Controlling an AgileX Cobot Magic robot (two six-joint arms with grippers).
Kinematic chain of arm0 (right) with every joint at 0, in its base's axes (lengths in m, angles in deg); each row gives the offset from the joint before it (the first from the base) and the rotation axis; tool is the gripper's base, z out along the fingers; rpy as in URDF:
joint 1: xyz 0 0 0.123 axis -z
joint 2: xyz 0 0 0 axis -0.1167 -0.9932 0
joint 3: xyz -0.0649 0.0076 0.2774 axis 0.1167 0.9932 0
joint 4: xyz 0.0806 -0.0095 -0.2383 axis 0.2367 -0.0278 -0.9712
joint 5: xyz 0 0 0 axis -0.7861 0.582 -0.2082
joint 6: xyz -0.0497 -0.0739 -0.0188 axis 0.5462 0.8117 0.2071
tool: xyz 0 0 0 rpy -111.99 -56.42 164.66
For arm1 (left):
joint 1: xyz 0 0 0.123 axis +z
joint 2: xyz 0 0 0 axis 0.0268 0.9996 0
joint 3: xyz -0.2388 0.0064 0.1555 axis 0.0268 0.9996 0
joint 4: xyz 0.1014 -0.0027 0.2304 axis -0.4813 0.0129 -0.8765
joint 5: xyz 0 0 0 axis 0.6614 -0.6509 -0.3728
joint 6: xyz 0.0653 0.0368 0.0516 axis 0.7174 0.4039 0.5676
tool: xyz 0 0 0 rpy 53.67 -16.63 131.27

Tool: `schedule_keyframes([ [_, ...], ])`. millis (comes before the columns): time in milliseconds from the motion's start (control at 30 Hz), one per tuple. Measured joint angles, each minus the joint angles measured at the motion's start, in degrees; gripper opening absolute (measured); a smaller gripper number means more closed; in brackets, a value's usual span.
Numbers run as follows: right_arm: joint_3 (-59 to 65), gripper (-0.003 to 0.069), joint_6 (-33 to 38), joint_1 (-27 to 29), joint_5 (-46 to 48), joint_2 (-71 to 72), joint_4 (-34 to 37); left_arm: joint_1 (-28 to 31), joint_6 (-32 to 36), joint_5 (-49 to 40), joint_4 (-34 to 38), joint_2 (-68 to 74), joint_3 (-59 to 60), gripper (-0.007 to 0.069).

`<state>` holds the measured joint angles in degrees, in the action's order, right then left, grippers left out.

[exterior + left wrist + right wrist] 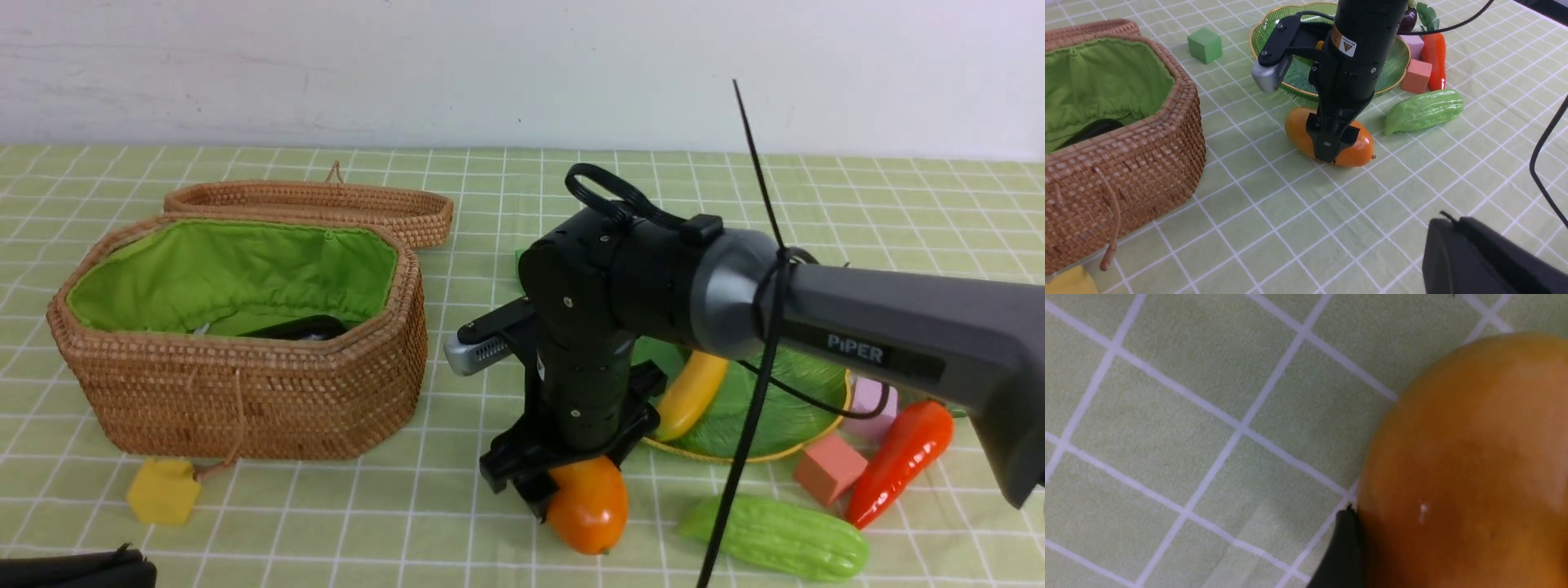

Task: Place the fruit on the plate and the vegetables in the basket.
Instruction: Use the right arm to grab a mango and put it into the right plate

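Much of the scene sits behind the right arm. Its black wrist covers most of the ribbed green glass plate (759, 453), and only the lower curve of the glossy yellow banana (692, 392) lying on that plate shows. The mangosteen (1408, 19) is a dark sliver by the plate's rim, and whether it is on the plate or beside it is unclear. The right tool (1331, 141) stands spread wide astride the smooth orange mango (589, 506), which lies on the checked table (367, 506) just in front of the plate. One black finger (1345, 547) touches the mango's side and the other is hidden behind it, so I cannot tell whether they are pressing on it. The left tool (1490, 257) is closed, and only a black corner of it shows. Inside the woven wicker basket (269, 392), against its green cloth lining, a dark glossy shape (298, 328) peeks over the rim, too little of it to name. The bumpy light-green bitter gourd (775, 539) and the shiny orange-red carrot (902, 457) lie on the table near the plate.
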<state>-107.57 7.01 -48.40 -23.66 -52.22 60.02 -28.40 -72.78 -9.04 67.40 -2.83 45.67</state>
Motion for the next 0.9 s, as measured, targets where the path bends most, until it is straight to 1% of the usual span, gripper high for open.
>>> schedule_keyframes([
  [500, -0.11, 0.06, 0.0, 0.32, 0.17, 0.31, 0.46, 0.0, 1.44, 0.19, 0.0, 0.0, 0.0, -0.0013],
  [667, 0.34, 0.0598, 0.0, 0.32, 0.19, 1.12, 2.27, 0.0, 1.5, 0.89, 0.0, 0.0, 0.0, -0.0013],
  [900, 0.6, 0.0598, 0.0, 0.32, 0.32, 4.38, 2.84, 0.0, 1.49, 1.45, 0.02, 0.0, 0.0, -0.0013],
])
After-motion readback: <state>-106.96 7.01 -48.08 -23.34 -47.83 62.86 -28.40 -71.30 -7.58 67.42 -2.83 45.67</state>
